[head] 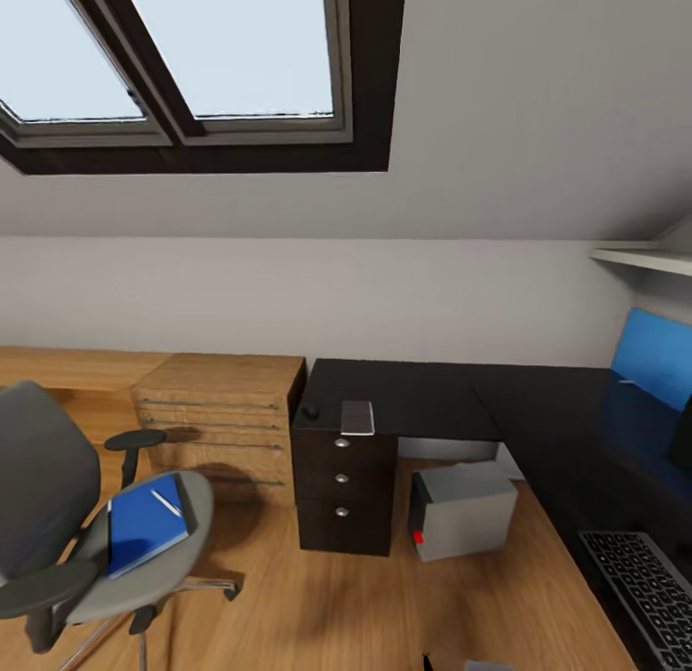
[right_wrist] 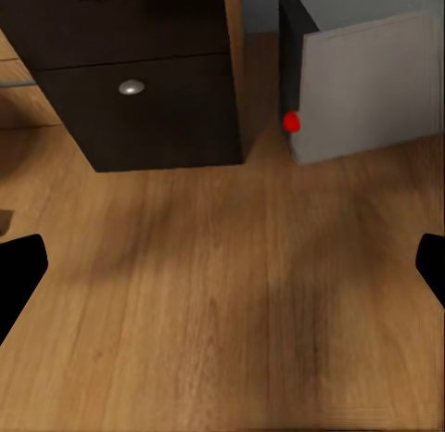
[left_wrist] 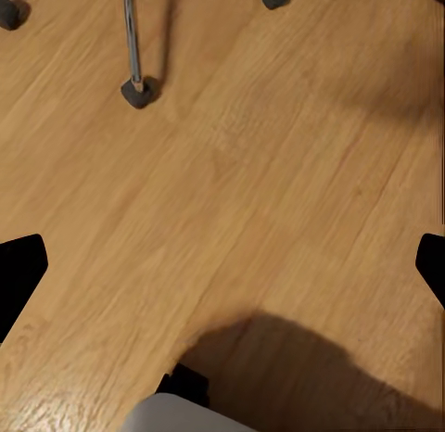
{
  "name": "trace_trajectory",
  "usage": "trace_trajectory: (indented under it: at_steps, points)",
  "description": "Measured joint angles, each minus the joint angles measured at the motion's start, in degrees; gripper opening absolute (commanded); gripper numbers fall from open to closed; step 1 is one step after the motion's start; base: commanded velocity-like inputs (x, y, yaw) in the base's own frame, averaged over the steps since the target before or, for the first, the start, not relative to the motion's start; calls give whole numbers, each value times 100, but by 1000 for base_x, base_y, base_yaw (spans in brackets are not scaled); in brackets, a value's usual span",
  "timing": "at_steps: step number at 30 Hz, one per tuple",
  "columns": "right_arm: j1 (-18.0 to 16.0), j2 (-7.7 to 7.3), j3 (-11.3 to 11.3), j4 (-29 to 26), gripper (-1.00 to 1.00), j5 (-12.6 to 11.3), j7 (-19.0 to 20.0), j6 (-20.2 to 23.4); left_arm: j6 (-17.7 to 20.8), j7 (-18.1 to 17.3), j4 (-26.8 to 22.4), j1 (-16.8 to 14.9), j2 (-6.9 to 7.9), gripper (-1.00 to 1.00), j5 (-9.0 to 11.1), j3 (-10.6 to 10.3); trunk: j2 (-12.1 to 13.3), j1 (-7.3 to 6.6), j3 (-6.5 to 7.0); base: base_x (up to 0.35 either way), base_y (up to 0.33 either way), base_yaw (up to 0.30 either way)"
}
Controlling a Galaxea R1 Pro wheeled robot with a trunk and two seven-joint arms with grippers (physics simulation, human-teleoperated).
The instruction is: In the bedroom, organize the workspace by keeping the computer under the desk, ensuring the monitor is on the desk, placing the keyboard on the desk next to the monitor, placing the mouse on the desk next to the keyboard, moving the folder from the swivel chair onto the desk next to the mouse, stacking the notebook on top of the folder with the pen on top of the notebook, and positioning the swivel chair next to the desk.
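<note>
Fingertips of my left gripper (left_wrist: 222, 265) stand wide over bare wood floor (left_wrist: 241, 172); my right gripper (right_wrist: 222, 265), equally wide, faces the computer (right_wrist: 366, 84) under the desk (head: 413, 397); folder (head: 144, 522) with pen (head: 166, 503) lies on the swivel chair (head: 48, 517); notebook (head: 358, 417), mouse (head: 310, 411), keyboard (head: 644, 584) sit on the desk.

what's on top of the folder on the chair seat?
On the blue folder lies a thin white pen. The folder rests on the swivel chair seat. The seat beneath the folder is covered. The grey notebook sits on the desk instead.
</note>
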Motion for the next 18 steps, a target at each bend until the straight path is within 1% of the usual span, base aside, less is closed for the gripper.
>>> trace_trajectory:
  at_steps: [7,9,16,17,18]
  points:
    - [-1,2,0,0,100,-9,-7,10,-3,-9,1,0,10,100,1,-8,-1,-3,-3,287,-3,-26]
    - [-2,2,0,-4,100,-9,-8,9,-2,-44,1,0,-2,100,1,-9,-1,-2,-3,207,-29,-3]
    - [-2,7,8,-49,100,-1,-6,10,-9,-141,-64,0,-57,100,-1,-11,0,-1,-3,58,-8,-1]
    - [-2,9,7,-67,100,0,-7,10,-9,-146,-148,0,-73,100,-24,-24,0,0,-3,10,-1,0]
    - [-4,7,3,-153,100,2,-14,22,-2,-146,-390,-2,-110,100,-127,-94,0,-1,-2,8,-1,0]
